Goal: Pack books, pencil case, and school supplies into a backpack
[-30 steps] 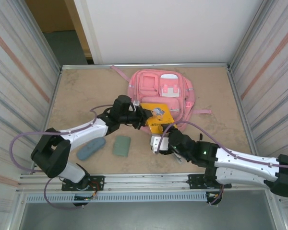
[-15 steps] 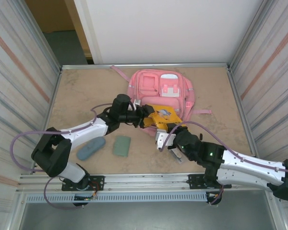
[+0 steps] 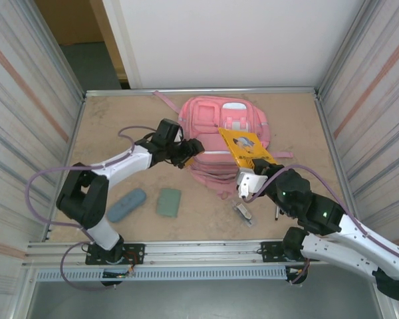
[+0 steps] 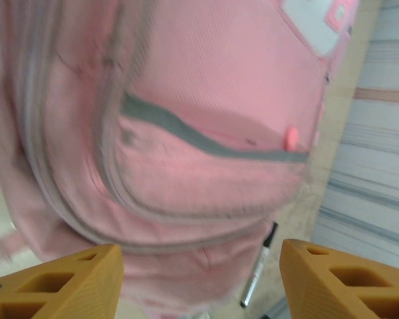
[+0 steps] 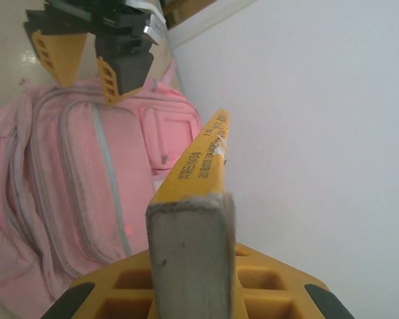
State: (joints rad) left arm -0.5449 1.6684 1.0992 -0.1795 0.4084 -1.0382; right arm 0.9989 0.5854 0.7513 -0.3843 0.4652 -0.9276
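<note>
Gripping the orange-yellow book (image 3: 245,146) with the right tool (image 3: 248,176), jaws pressing shut on its near edge. Holding it up on a slant above the near right side of the pink backpack (image 3: 216,123). Not putting it inside yet.

Hanging the left tool (image 3: 188,151) just by the near left side of the backpack, jaws standing well apart, holding nothing. Looking down from the left wrist between two orange fingers (image 4: 53,279) at a pink pocket with a grey zip line.

Leaving the blue-grey pencil case (image 3: 126,204) and the small green book (image 3: 168,201) lying side by side on the desk (image 3: 120,126), apart from the backpack, on the left. Leaving the little clear-and-grey thing (image 3: 242,211) on the desk too, near the right arm. Leaving the black pen (image 4: 258,269) lying just beside the backpack's edge.

Judging from all this, being near the start of the job. Seeing nothing packed for sure. Having one book up in the air and four more things waiting on the desk. Not being able to tell if the big part of the backpack is open enough for the book. Guessing that opening it may be the left tool's job.
</note>
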